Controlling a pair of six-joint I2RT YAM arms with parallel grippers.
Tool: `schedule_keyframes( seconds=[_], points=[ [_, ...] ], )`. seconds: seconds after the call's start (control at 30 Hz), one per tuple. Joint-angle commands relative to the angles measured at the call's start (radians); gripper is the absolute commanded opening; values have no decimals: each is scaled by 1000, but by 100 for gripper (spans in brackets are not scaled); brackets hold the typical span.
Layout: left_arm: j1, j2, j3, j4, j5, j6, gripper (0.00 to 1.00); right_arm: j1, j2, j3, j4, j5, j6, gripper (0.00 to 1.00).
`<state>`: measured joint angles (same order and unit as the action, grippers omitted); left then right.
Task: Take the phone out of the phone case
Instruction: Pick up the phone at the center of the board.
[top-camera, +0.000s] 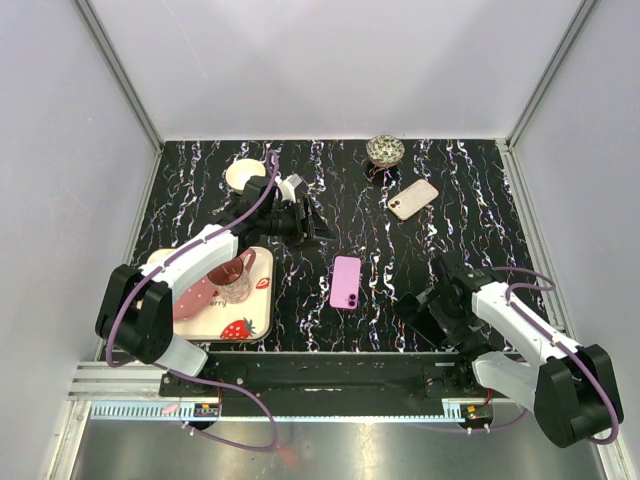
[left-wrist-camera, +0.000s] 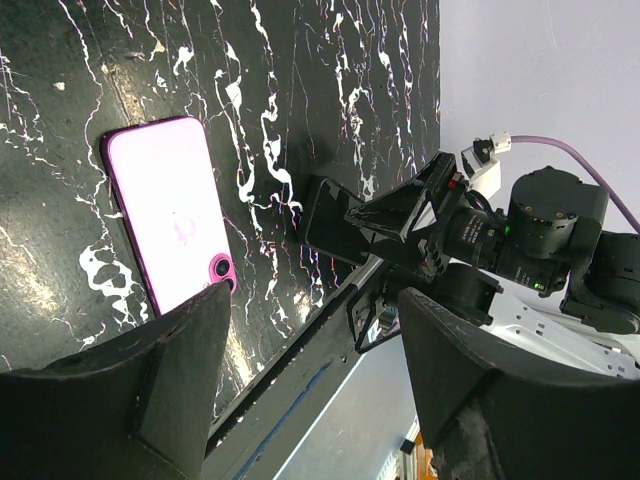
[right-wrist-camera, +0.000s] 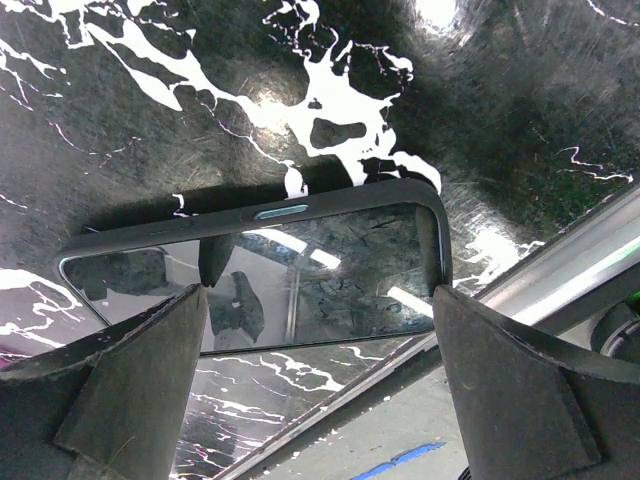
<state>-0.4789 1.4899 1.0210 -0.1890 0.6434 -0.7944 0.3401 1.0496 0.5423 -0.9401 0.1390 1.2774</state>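
A black phone in a dark case (right-wrist-camera: 260, 265) lies flat, screen up, near the table's front edge; it also shows in the top view (top-camera: 418, 306) and the left wrist view (left-wrist-camera: 335, 225). My right gripper (right-wrist-camera: 320, 340) is open just above it, one finger over its screen, the other at its near end, touching nothing I can see. In the top view the right gripper (top-camera: 432, 295) is at front right. A pink phone (top-camera: 346, 282) lies back up at mid-table, also in the left wrist view (left-wrist-camera: 170, 225). My left gripper (top-camera: 318, 228) is open and empty, raised behind the pink phone.
A beige phone (top-camera: 412, 198) lies at back right, with a patterned bowl (top-camera: 385, 150) behind it. A small white dish (top-camera: 242, 173) is at back left. A strawberry-print tray (top-camera: 250, 322) at front left holds a glass cup (top-camera: 234, 281). The metal rail (top-camera: 330, 365) borders the front.
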Motion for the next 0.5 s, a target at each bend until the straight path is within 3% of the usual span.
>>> schedule_keyframes(
  seconds=[0.0,0.13,0.33,0.47],
  points=[
    [-4,-16,17,43,15,-3,70,5,-8,-7,14,-7,39,98],
    [-4,-19,16,43,16,-5,70,5,-29,-24,88,-59,42,98],
    [-6,-19,19,51,27,-16,70,31,-74,-211,459,-283,118,97],
    [-6,-25,14,54,25,-14,70,43,-105,-206,481,-286,93,97]
  ],
)
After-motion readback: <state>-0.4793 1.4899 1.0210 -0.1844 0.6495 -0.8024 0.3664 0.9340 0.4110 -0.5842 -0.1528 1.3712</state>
